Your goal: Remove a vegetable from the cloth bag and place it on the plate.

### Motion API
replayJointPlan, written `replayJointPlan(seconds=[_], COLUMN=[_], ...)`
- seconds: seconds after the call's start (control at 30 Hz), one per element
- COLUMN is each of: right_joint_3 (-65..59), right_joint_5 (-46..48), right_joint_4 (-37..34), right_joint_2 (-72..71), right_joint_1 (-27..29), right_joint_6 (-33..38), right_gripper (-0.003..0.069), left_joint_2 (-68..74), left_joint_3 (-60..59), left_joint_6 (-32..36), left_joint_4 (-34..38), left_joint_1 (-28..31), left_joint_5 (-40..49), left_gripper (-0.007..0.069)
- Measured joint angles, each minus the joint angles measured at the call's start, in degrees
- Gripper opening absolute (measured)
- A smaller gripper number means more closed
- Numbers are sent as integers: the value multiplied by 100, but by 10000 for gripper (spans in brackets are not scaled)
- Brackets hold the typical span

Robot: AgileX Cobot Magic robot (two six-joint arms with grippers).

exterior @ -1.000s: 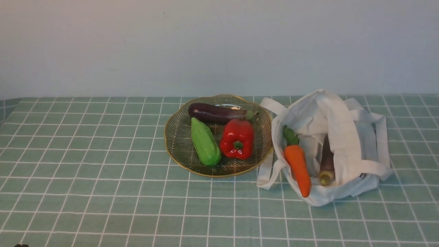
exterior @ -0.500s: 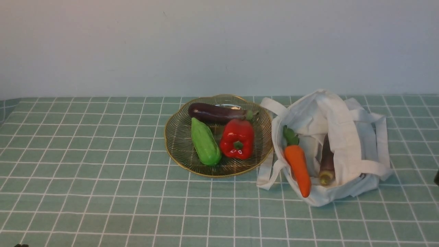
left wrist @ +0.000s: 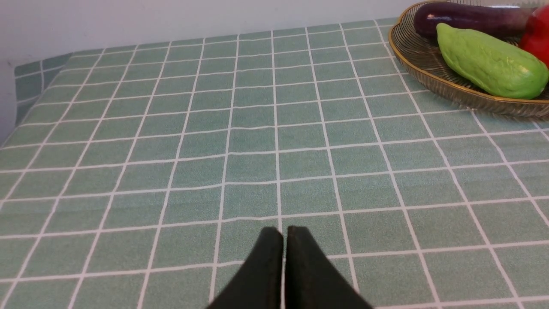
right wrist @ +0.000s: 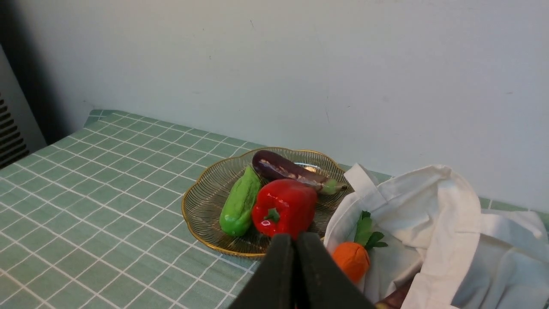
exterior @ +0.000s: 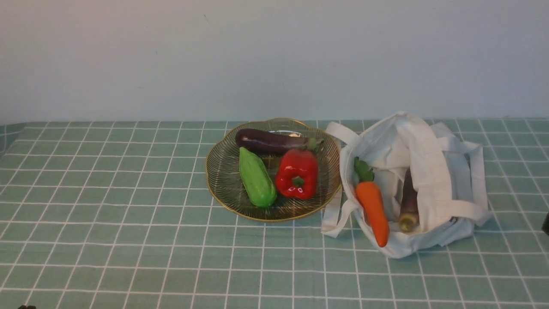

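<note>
The light-green bumpy vegetable [exterior: 256,182] lies in the gold wire plate [exterior: 223,189], beside a red pepper [exterior: 297,173] and a dark eggplant [exterior: 271,141]. It also shows in the left wrist view [left wrist: 491,60] and the right wrist view [right wrist: 239,201]. The white cloth bag [exterior: 429,171] lies open right of the plate, holding an orange carrot [exterior: 372,207] and a dark slender root [exterior: 408,201]. My left gripper [left wrist: 284,231] is shut and empty, low over the cloth, well left of the plate. My right gripper [right wrist: 296,237] is shut and empty, raised near the bag's front.
A green checked tablecloth [exterior: 128,240] covers the table up to a pale wall [exterior: 274,56]. The bag's strap handles [exterior: 332,216] trail toward the plate. A dark bit of the right arm [exterior: 545,224] shows at the front view's right edge.
Nothing on the table has moved. A dark bit of the right arm has come into the front view's right edge.
</note>
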State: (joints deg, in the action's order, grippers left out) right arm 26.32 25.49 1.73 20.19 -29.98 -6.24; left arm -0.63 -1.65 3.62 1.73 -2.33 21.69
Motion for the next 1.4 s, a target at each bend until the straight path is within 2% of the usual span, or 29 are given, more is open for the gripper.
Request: replayJointPlan(seconds=[0.23, 0.43, 0.5, 0.7, 1.0, 1.23, 1.4], right_joint_3=[-321, -1135, -1525, -2199, -2739, -2743, -2743], right_joint_5=[-90, -224, -239, -239, -304, -326, -326], right_joint_4=[0, 0, 0, -19, -110, -173, -173], right_joint_2=[-313, -1124, -1465, -1941, -2083, -2083, -2083], right_joint_1=[150, 1418, 2035, 2815, 2894, 2521, 2485], right_joint_6=[0, 18, 55, 317, 532, 667, 712], right_gripper=[-15, -15, -15, -15, -15, -15, -15], left_joint_2=[0, 0, 0, 0, 0, 0, 0], left_joint_3=[0, 0, 0, 0, 0, 0, 0], left_joint_6=[0, 0, 0, 0, 0, 0, 0], left_joint_4=[0, 0, 0, 0, 0, 0, 0], left_joint_1=[0, 0, 0, 0, 0, 0, 0], left_joint_5=[0, 0, 0, 0, 0, 0, 0], left_gripper=[-5, -5, -5, -5, -5, -5, -5])
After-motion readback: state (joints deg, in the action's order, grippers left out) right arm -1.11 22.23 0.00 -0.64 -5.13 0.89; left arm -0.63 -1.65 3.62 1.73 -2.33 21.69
